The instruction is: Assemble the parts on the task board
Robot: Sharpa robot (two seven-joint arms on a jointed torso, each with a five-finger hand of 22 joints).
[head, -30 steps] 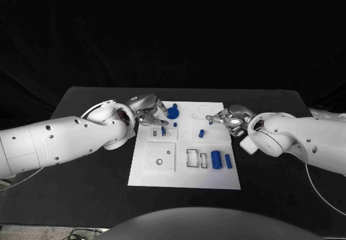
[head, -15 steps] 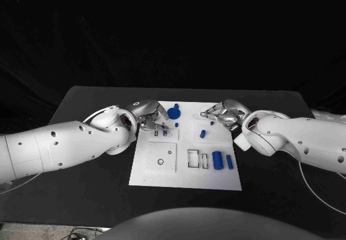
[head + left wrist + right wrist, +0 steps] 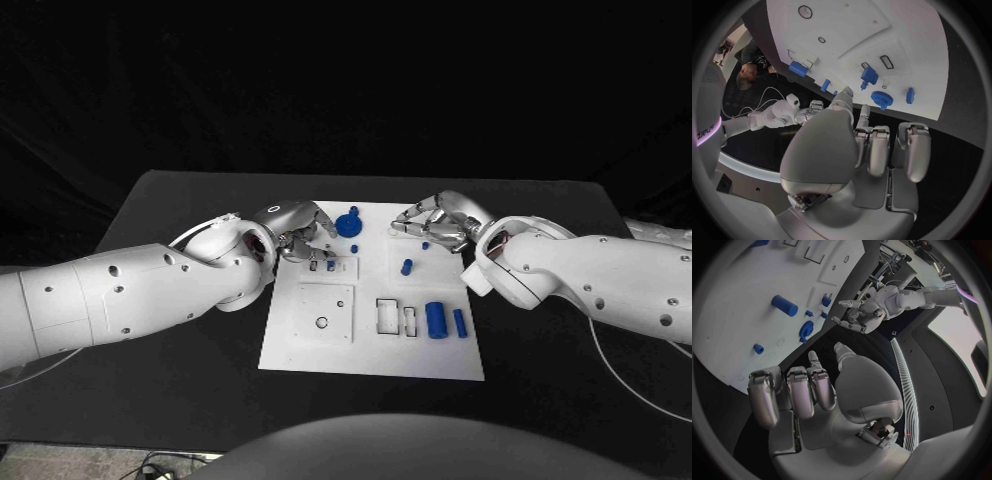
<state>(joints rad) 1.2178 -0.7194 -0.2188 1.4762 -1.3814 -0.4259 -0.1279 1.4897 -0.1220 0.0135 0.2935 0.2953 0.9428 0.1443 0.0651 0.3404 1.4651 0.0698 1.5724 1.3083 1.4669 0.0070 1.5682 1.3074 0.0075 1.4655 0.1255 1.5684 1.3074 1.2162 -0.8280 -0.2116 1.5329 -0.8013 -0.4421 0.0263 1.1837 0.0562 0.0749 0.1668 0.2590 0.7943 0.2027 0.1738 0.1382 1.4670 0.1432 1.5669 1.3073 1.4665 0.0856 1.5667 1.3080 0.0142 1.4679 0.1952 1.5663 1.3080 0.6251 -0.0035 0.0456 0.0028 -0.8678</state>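
The white task board (image 3: 372,352) lies in the middle of the black table (image 3: 173,300), with bare table showing on all four sides of it. Both hands hover over the board's far end. The left hand (image 3: 300,232) sits at the far left corner, fingers curled loosely inward; nothing can be seen in its grip in the left wrist view, where the fingers hang apart above the board edge. Just beside it stand a blue gear (image 3: 348,227) and a small blue part (image 3: 330,265) upright in a slot. The right hand (image 3: 434,221) hangs at the far right corner, fingers bent but parted, holding nothing that shows. A short blue peg (image 3: 405,267) lies between the two hands, apart from both. Toward the near half lie a thick blue cylinder (image 3: 434,320) and a thinner blue pin (image 3: 457,321) side by side, next to a rectangular recess (image 3: 385,315). The near left holds a square raised plate (image 3: 323,312) with a small hole, well apart from either hand.
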